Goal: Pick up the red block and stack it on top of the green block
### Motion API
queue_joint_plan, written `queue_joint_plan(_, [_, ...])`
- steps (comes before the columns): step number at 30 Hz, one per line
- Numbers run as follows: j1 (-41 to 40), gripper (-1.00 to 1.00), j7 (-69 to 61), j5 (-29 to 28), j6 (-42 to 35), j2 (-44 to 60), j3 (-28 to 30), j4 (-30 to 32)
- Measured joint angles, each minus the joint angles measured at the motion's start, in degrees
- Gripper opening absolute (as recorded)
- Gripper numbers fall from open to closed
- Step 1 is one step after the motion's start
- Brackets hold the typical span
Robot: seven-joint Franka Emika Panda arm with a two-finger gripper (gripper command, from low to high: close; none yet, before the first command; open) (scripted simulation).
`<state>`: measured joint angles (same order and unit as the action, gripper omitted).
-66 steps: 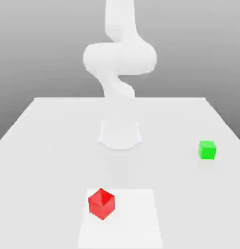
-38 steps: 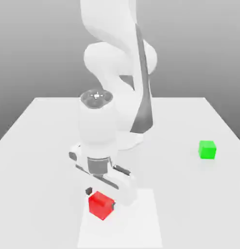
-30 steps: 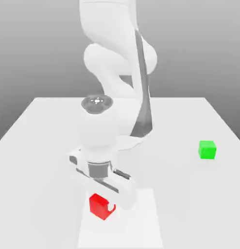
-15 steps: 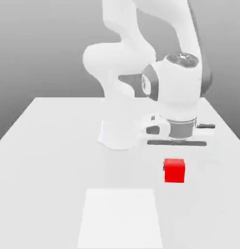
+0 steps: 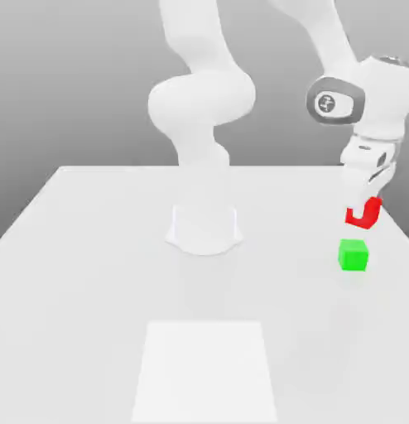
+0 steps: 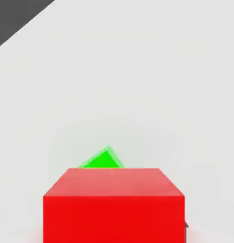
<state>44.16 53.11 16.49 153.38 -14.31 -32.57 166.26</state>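
In the exterior view my gripper (image 5: 363, 207) hangs at the right side of the table, shut on the red block (image 5: 361, 221). The block is off the table, tilted between the fingers and partly covered by one white finger. The green block (image 5: 353, 254) rests on the table just below it, a small gap apart. In the hand view the red block (image 6: 114, 204) sits large in the foreground. A corner of the green block (image 6: 103, 160) peeks out from behind its edge.
The arm's round white base (image 5: 204, 228) stands mid-table. A paler square patch (image 5: 204, 368) marks the white table (image 5: 92, 273) near the front. The green block lies close to the table's edge at the exterior view's right.
My gripper closed on the red block at the front patch, lifted it and carried it to the exterior view's right, to just above the green block.
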Motion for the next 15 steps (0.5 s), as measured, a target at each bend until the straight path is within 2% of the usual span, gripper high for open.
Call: queue_joint_plan(15, [-5.32, -1.0, 6.91, -10.34, 8.44, 8.64, -3.14, -0.07])
